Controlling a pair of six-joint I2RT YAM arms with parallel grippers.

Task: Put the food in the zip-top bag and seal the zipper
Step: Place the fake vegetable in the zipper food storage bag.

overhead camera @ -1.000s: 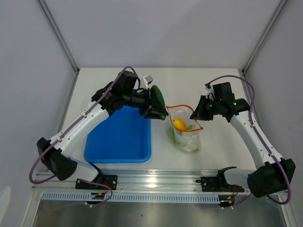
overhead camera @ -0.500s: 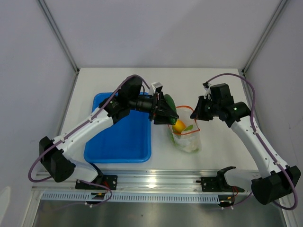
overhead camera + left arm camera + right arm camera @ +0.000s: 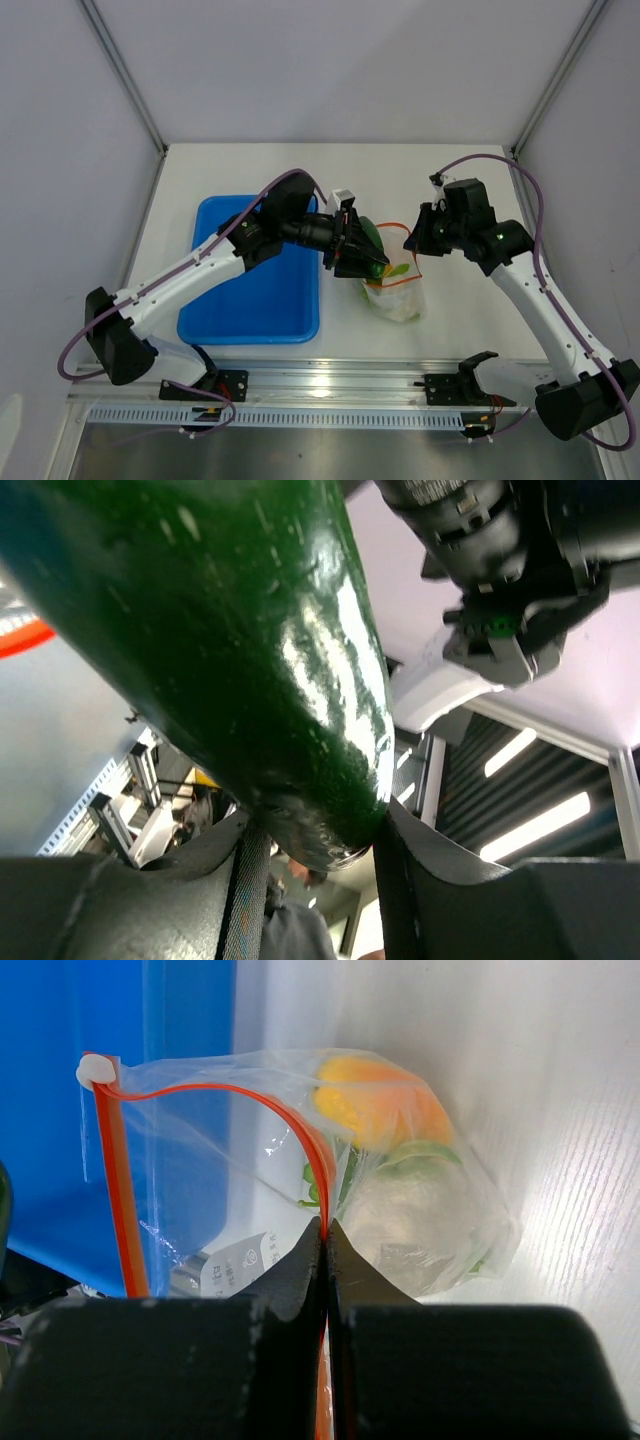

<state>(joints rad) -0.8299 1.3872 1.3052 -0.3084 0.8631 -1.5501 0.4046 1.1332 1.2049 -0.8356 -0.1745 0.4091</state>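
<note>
The clear zip-top bag [image 3: 398, 292] stands on the table right of the tray, its orange-red zipper [image 3: 115, 1165] gaping open. Inside lie an orange-yellow fruit [image 3: 378, 1110], a pale cabbage head [image 3: 420, 1222] and a bit of green grape bunch [image 3: 420, 1154]. My right gripper [image 3: 327, 1228] is shut on the zipper strip at the bag's right rim, also seen from above [image 3: 418, 240]. My left gripper [image 3: 368, 256] is shut on the dark green cucumber [image 3: 250, 650], holding it at the bag's mouth; the cucumber [image 3: 368, 238] fills most of the left wrist view.
A blue plastic tray [image 3: 250, 290] lies left of the bag, under my left arm. The aluminium rail [image 3: 330, 378] runs along the near table edge. White walls close off the back and sides.
My left arm has swung right from over the tray, carrying the cucumber to the bag's mouth. The right gripper has held the zipper strip nearly still.
</note>
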